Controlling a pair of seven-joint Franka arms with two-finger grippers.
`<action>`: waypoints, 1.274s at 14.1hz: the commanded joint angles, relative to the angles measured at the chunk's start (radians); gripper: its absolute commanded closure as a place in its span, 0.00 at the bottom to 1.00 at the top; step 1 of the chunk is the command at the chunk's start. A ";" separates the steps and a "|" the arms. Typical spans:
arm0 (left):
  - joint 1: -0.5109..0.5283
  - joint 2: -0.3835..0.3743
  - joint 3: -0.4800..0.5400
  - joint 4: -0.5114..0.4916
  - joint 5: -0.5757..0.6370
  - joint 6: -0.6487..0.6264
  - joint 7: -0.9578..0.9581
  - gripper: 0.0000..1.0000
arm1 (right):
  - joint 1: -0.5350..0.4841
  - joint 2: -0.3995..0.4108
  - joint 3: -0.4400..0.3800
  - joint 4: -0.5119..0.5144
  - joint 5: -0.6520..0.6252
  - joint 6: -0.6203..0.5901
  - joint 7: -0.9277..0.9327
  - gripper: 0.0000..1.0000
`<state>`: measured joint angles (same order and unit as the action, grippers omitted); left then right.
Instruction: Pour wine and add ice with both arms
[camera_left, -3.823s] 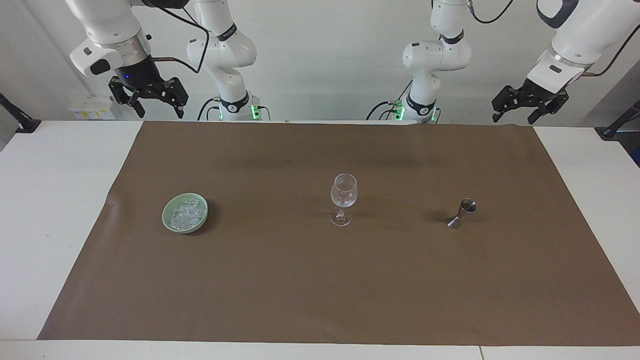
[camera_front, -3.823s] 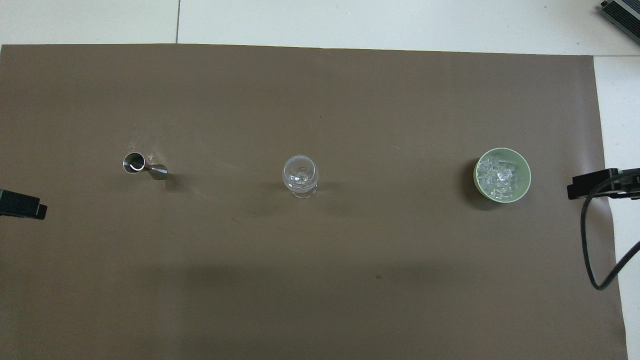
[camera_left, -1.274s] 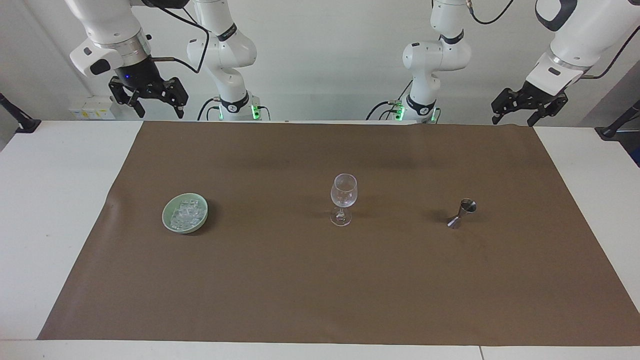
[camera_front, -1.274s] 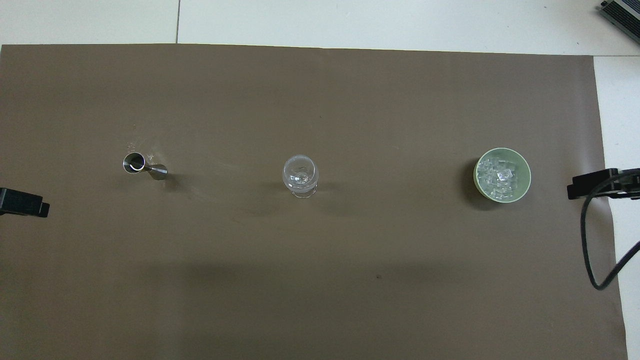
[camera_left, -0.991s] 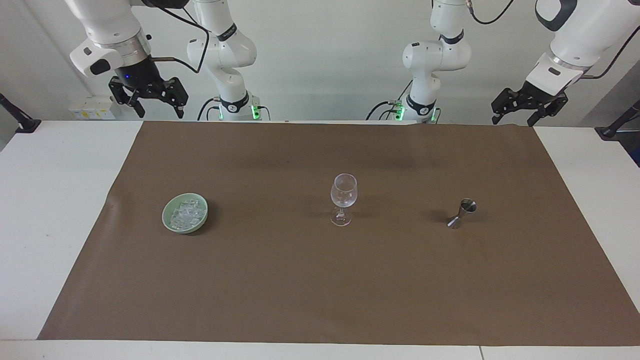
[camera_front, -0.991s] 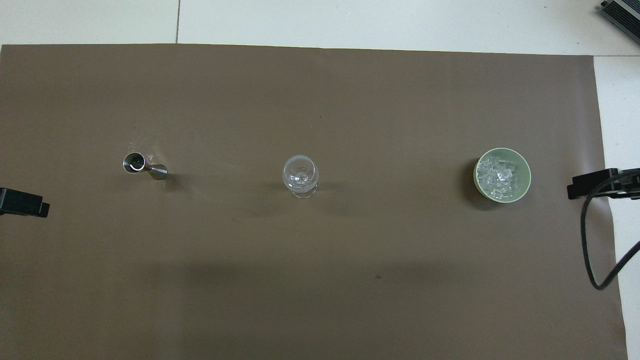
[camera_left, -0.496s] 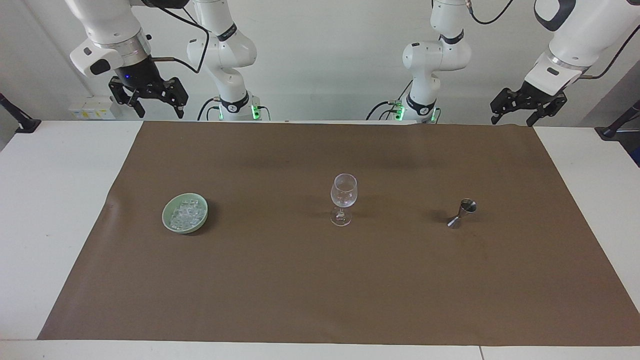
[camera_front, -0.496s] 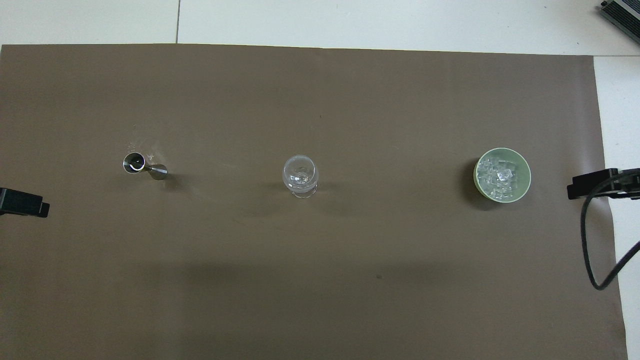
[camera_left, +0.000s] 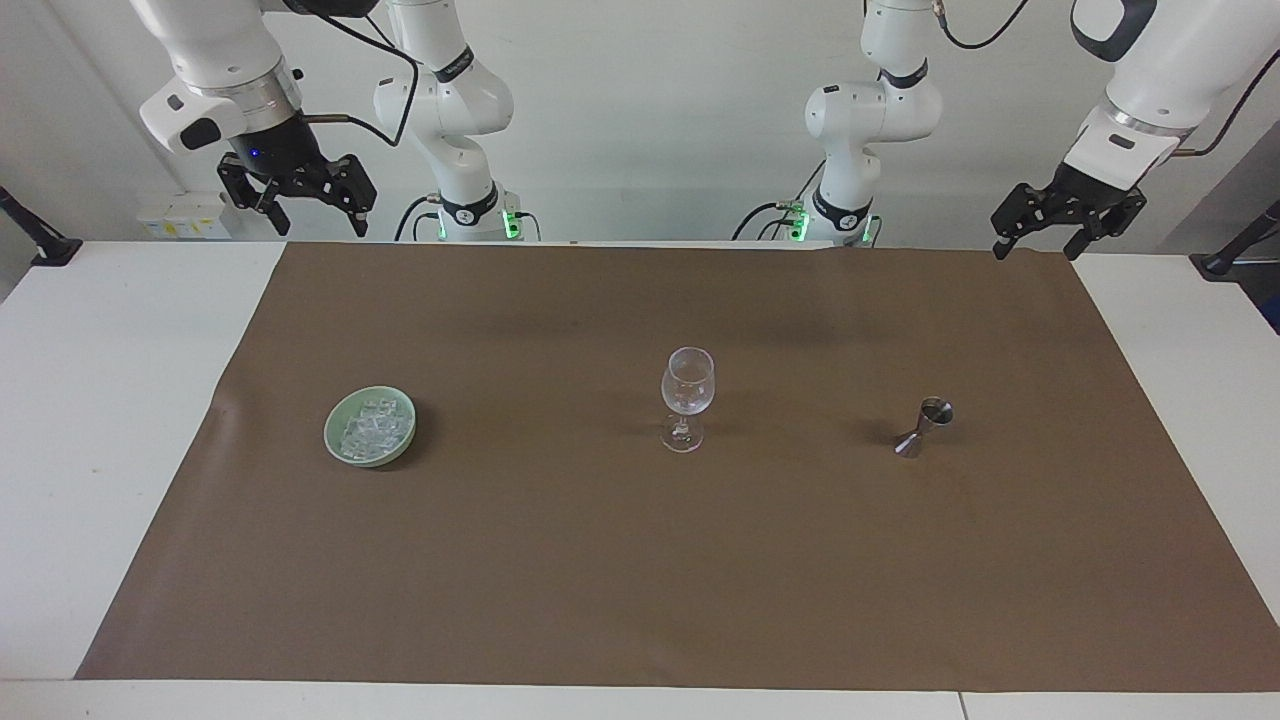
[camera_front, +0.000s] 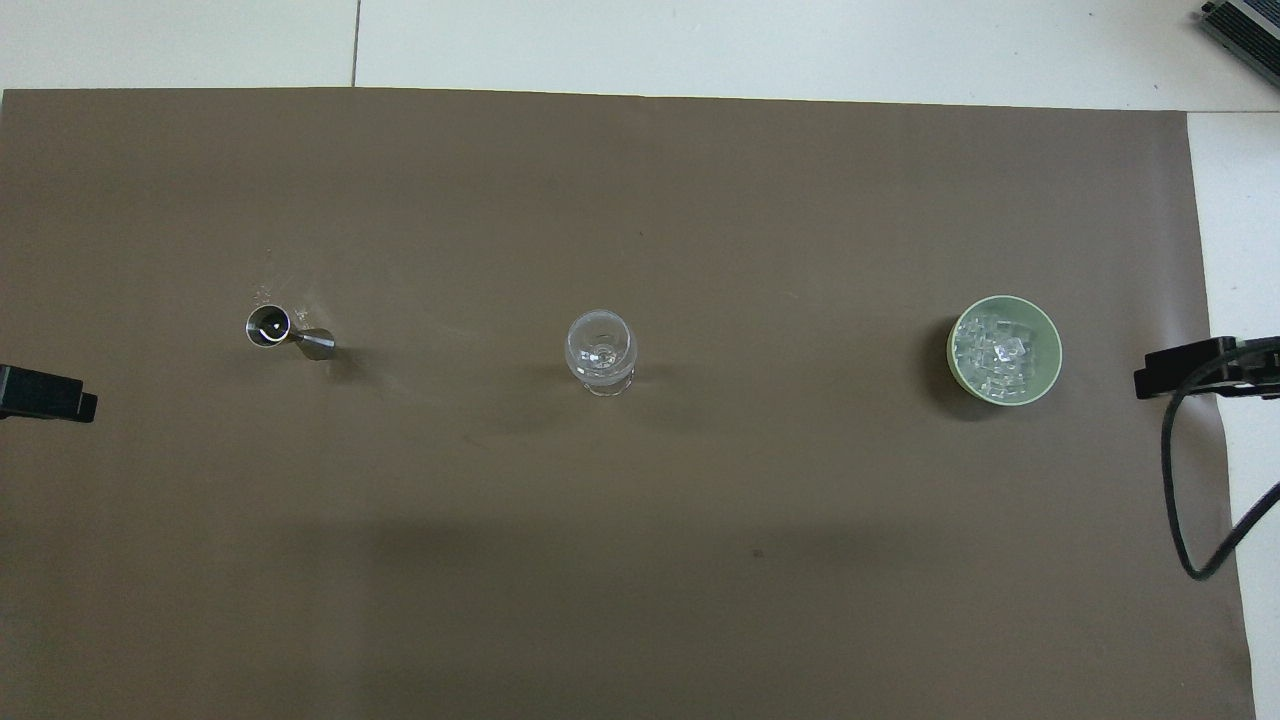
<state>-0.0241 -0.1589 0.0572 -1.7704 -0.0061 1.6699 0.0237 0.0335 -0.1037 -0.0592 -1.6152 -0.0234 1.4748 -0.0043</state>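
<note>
Your tabletop (camera_left: 120, 420) carries a brown mat (camera_left: 640, 580) with three things in a row, all well apart.

The wine glass (camera_left: 687, 411) stands upright mid-mat, well below and between both grippers. It looks thin, brittle and top-heavy, so I would not squeeze the bowl; take the stem only if you must steady it.

The green bowl (camera_left: 370, 426) lies below your right gripper (camera_left: 297, 202), toward that arm's end, and holds the ice (camera_left: 366, 430). The cubes look light, hard and slick. Pinch one across flat faces, or lift the bowl by its rim.

The steel jigger (camera_left: 924, 427) sits below your left gripper (camera_left: 1066, 222). It looks rigid and smooth; grip its narrow waist and keep it level.

Both grippers hang wide and empty over the mat's left and right ends.
</note>
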 joint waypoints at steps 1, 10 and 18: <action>0.013 0.016 -0.007 -0.046 -0.009 0.129 -0.132 0.00 | -0.006 -0.008 0.001 0.000 0.007 -0.016 -0.025 0.00; -0.005 0.213 -0.010 0.005 -0.060 0.274 -0.798 0.00 | -0.006 -0.008 0.001 0.000 0.007 -0.016 -0.026 0.00; 0.006 0.266 -0.007 0.040 -0.248 0.203 -1.016 0.00 | -0.006 -0.008 0.001 0.000 0.007 -0.016 -0.026 0.00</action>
<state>-0.0205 0.0723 0.0474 -1.7809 -0.2234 1.9041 -0.9574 0.0335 -0.1037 -0.0592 -1.6152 -0.0234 1.4747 -0.0043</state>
